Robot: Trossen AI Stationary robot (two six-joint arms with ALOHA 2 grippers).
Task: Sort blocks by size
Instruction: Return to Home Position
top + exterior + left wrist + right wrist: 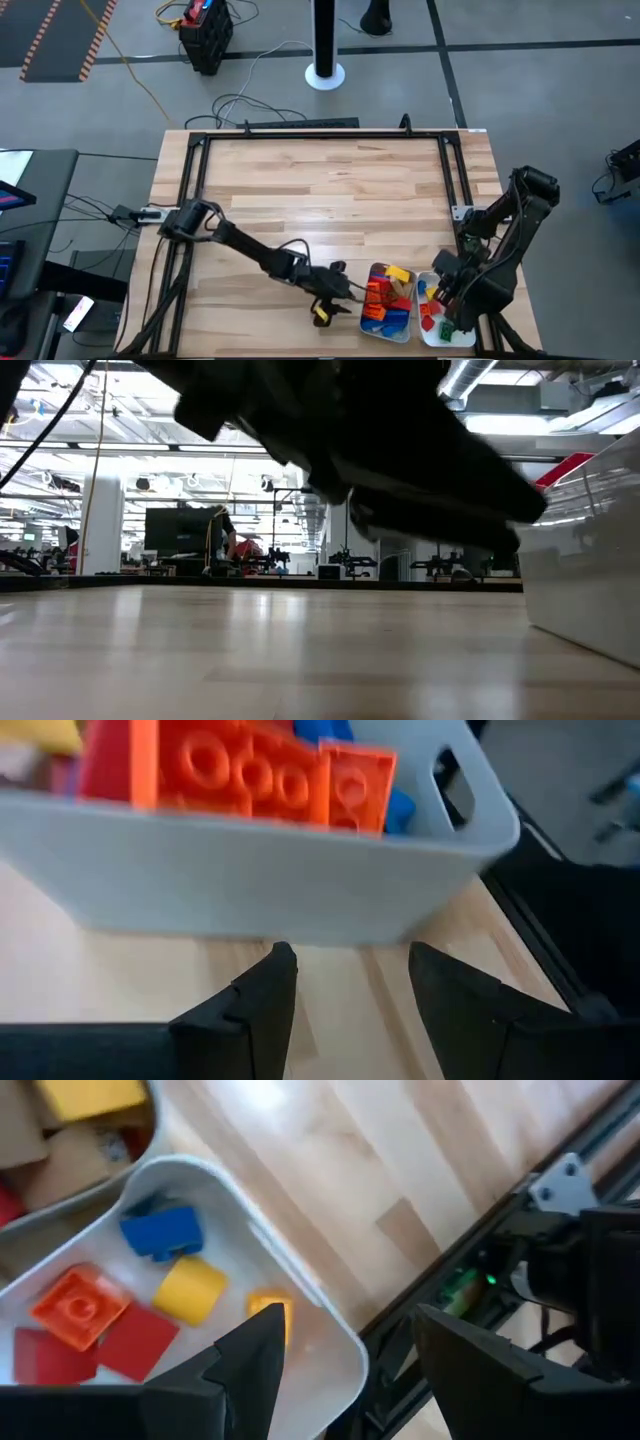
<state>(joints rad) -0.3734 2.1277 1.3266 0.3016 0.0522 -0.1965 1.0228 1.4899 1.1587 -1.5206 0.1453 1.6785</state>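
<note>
Blocks (pixel 388 295), plastic toy bricks in red, orange, yellow and blue, fill two white rectangular plastic trays (pixel 325 1350) at the pale wooden table's (pixel 330 190) five o'clock corner. Left gripper (pixel 350 965), jaws apart and empty, sits at nine o'clock of the bigger-brick tray (pixel 250 870). Right gripper (pixel 350 1330), also apart and empty, hangs over the other. On retreat, either arm could clip a rim, spilling bricks.

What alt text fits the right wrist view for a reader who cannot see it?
The right gripper, its fingers open and empty, hangs above the corner of a white tray holding a blue block, a yellow block, an orange block and a red block. Beside it on the wooden table, a second tray shows yellow and tan blocks.
</note>
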